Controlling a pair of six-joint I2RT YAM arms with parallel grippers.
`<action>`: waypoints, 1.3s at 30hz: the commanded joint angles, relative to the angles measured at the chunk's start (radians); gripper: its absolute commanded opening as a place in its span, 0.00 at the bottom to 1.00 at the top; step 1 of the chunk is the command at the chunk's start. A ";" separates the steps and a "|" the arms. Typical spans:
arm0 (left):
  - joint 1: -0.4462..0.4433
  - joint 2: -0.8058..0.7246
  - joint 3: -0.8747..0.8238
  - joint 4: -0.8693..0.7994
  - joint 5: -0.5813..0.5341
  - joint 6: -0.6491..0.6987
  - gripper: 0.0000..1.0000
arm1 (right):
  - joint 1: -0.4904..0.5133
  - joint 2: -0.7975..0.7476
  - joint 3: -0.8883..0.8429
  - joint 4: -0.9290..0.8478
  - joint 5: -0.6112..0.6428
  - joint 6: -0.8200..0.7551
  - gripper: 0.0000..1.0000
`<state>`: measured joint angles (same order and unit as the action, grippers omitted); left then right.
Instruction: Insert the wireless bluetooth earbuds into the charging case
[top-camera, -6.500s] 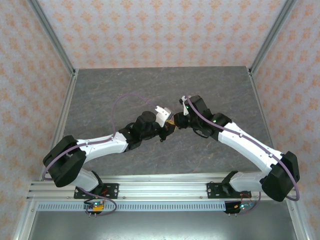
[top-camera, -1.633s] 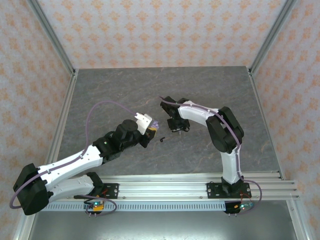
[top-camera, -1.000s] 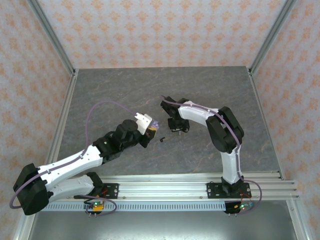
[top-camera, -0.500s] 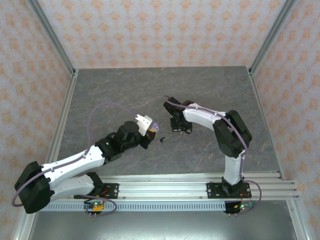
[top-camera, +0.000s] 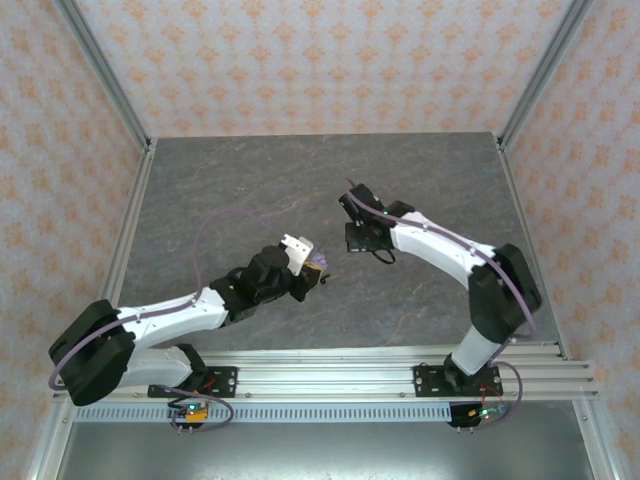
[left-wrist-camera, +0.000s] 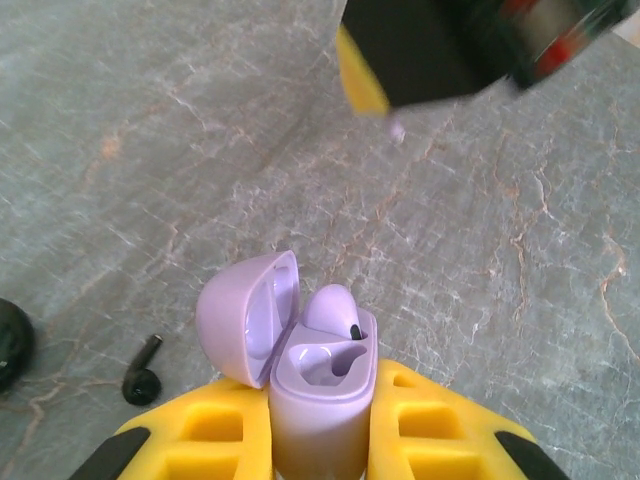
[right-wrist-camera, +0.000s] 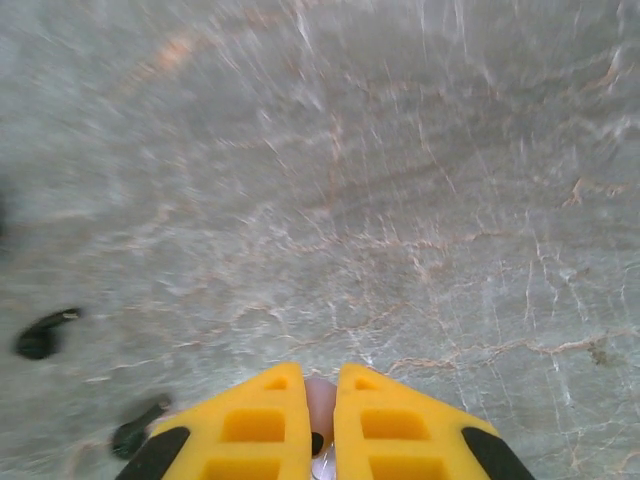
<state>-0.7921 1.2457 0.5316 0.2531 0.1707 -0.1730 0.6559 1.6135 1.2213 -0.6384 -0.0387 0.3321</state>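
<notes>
Clamping open lavender plastic charging case (left-wrist-camera: 300, 355) upright, L hand (left-wrist-camera: 322, 440) is closed on it, w/ one lavender earbud (left-wrist-camera: 335, 310) inside. R hand (right-wrist-camera: 320, 385) pinches pale lavender stemmed earbud (right-wrist-camera: 320, 405) over grey marbled counter (left-wrist-camera: 150, 150); black earbud (left-wrist-camera: 143, 372) lies beside case.

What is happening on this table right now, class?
Two robot arms are loading earbuds into a case. The left gripper holds the open lavender charging case, with one lavender earbud seated inside. The right gripper is shut on the other lavender earbud, apart from the case and not yet inserted. A black earbud lies loose on the table beside the case.
</notes>
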 joint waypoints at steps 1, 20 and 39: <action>-0.008 0.021 -0.038 0.195 0.027 -0.014 0.06 | 0.010 -0.099 -0.040 0.078 -0.037 -0.018 0.10; -0.008 0.153 -0.005 0.535 0.095 -0.048 0.06 | 0.074 -0.410 -0.193 0.338 -0.187 -0.075 0.10; -0.007 0.169 0.085 0.529 0.134 -0.152 0.06 | 0.077 -0.418 -0.220 0.357 -0.183 -0.084 0.11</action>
<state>-0.7921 1.4296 0.5903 0.7639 0.2897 -0.3141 0.7261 1.2129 1.0130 -0.3050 -0.2359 0.2672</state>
